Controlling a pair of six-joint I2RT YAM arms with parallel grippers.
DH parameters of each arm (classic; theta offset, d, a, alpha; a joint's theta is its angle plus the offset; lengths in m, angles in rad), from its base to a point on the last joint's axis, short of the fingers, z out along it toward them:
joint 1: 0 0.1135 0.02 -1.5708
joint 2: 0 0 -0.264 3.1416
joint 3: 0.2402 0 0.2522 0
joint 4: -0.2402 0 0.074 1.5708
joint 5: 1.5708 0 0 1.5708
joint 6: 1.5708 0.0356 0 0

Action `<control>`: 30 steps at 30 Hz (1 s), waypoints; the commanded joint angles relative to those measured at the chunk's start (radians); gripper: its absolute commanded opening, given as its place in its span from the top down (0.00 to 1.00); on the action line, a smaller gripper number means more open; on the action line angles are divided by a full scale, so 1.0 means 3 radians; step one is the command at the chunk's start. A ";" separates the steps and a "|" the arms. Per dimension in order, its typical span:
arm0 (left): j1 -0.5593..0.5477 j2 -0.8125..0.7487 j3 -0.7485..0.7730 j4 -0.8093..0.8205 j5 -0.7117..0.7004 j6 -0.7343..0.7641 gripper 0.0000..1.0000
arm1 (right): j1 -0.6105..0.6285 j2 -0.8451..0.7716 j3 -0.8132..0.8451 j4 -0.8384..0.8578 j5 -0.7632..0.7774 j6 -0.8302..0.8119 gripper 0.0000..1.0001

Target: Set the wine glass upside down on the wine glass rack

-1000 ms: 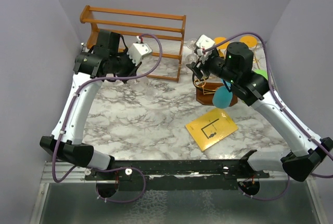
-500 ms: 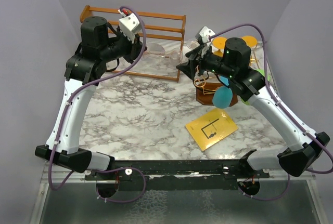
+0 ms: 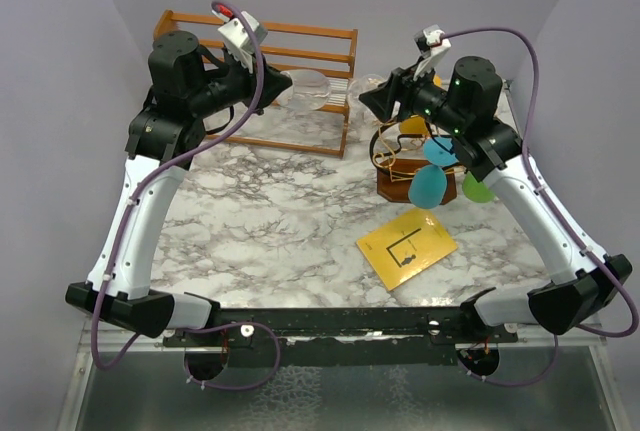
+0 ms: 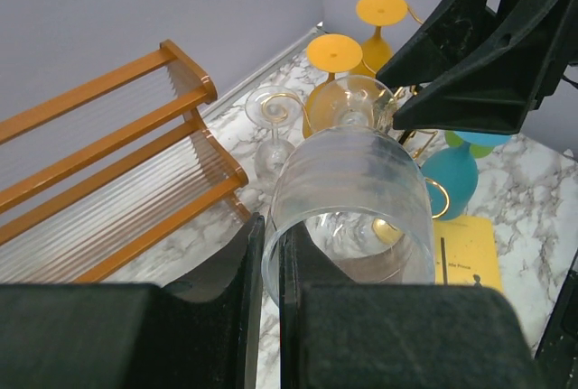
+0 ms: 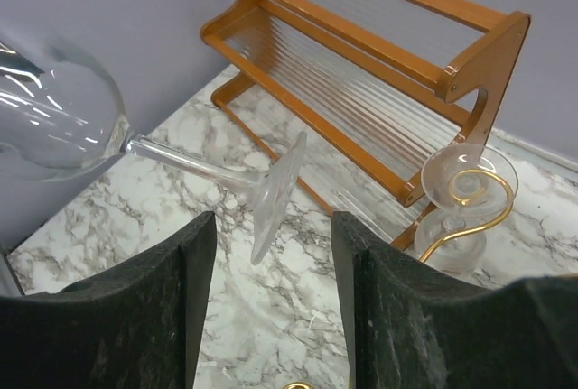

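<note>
The clear wine glass (image 3: 306, 90) hangs in the air, lying on its side, in front of the wooden shelf. My left gripper (image 3: 268, 87) is shut on the rim of its bowl (image 4: 348, 186), one finger inside and one outside. Its stem and foot (image 5: 275, 192) point at my right gripper (image 3: 369, 101), which is open and empty, with the foot just beyond its fingertips (image 5: 202, 231). The wine glass rack (image 3: 389, 154), gold wire on a dark wooden base, stands below the right gripper. A small clear glass (image 5: 459, 205) hangs upside down on one gold hook (image 5: 470, 183).
The orange-brown slatted shelf (image 3: 285, 49) stands at the back. Orange (image 4: 333, 53), teal (image 3: 428, 187) and green (image 3: 477, 189) glasses hang on or sit around the rack. A yellow card (image 3: 407, 246) lies in front of it. Purple walls close in on the left, back and right.
My left arm has risen and swung right, carrying the wine glass out in front of the shelf. My right gripper has lifted and turned to face the glass's foot.
</note>
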 commanded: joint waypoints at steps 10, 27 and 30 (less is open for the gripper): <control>-0.0023 -0.0164 -0.0189 0.0445 0.0253 -0.0293 1.00 | -0.0150 -0.0025 -0.0196 0.0349 -0.0388 0.0468 0.69; -0.0021 -0.0148 -0.0225 0.0497 0.0226 -0.0308 1.00 | -0.0198 0.0000 -0.0346 0.0466 -0.0521 0.0563 0.79; -0.0017 -0.0159 -0.0233 0.0488 0.0229 -0.0302 1.00 | -0.0198 0.0008 -0.0317 0.0442 -0.0531 0.0556 0.83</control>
